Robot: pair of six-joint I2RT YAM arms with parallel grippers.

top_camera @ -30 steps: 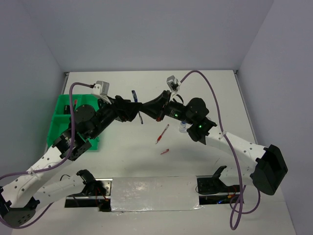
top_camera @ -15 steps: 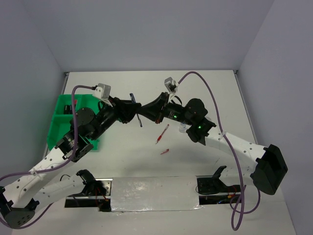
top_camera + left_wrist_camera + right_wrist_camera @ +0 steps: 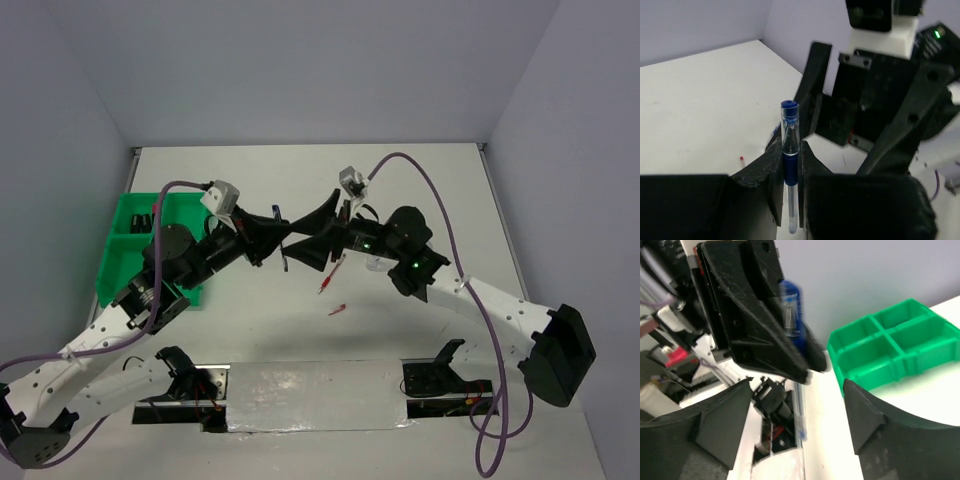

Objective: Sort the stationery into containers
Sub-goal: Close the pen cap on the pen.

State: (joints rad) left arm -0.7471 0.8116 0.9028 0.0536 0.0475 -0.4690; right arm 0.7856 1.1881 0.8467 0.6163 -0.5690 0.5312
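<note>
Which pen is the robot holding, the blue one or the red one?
The blue pen, pinched in the left gripper; the red pen lies on the table.

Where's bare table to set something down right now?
Crowded: the centre, where left gripper, blue pen and right gripper meet, with the red pen just nearside. Free: the far strip of table behind them, and its right side beyond the right arm.

White table [image 3: 290, 170], pale lilac walls [image 3: 300, 60], shiny metal plate [image 3: 310, 395] along near edge
</note>
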